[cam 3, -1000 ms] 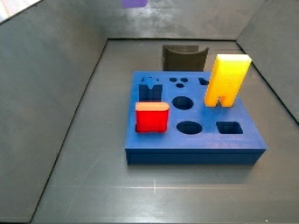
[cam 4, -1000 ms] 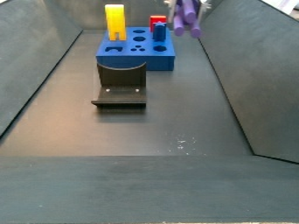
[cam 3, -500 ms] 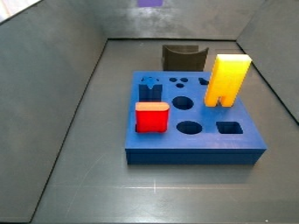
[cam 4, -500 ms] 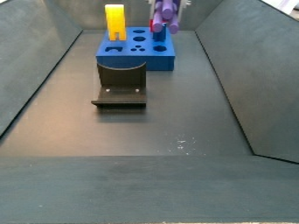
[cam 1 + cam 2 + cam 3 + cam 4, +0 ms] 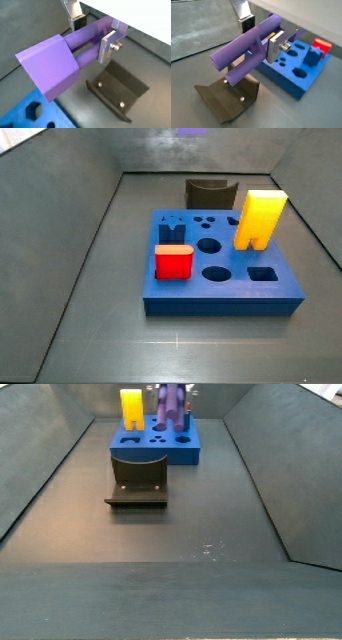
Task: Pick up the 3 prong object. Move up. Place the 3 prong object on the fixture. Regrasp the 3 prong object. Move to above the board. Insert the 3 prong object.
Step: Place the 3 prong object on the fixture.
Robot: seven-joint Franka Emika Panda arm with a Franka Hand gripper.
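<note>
Since a second ago the end effector [image 5: 264, 34] has carried the 3 prong object [image 5: 170, 406] sideways, from beside the board's edge toward the fixture. Its flat silver fingers [image 5: 109, 46] clamp the smooth purple plastic piece, above the dark angular fixture [image 5: 229, 100] on the floor.

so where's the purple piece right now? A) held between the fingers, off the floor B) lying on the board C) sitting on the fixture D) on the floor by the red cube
A: the gripper clamps the purple piece, with the fixture below it.
</note>
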